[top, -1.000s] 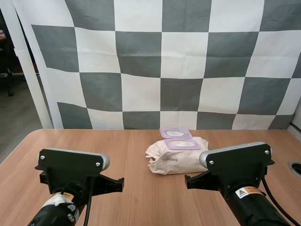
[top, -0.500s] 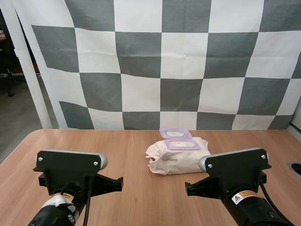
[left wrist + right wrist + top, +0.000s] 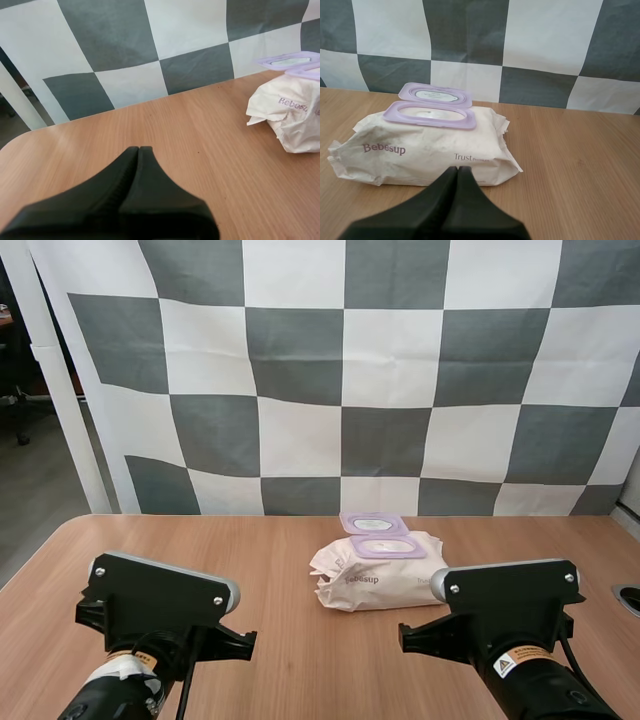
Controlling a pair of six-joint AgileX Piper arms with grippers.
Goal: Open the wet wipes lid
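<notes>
Here, on your wooden worktop (image 3: 280,570), the soft, light pack of wet wipes (image 3: 375,575) lies past the middle, near the right jaws. The left jaws and the right jaws are each pressed together, holding nothing. The stiff purple lid (image 3: 373,523) already stands flipped back; its free edge looks the likeliest grip.

You have a cream pack (image 3: 420,155) with purple lettering; its lid (image 3: 435,95) and the frame (image 3: 440,123) under it are lilac. Your counter (image 3: 570,165) is light brown wood with fine grain. Your left gripper (image 3: 138,150) and right gripper (image 3: 457,170) are plain black.
</notes>
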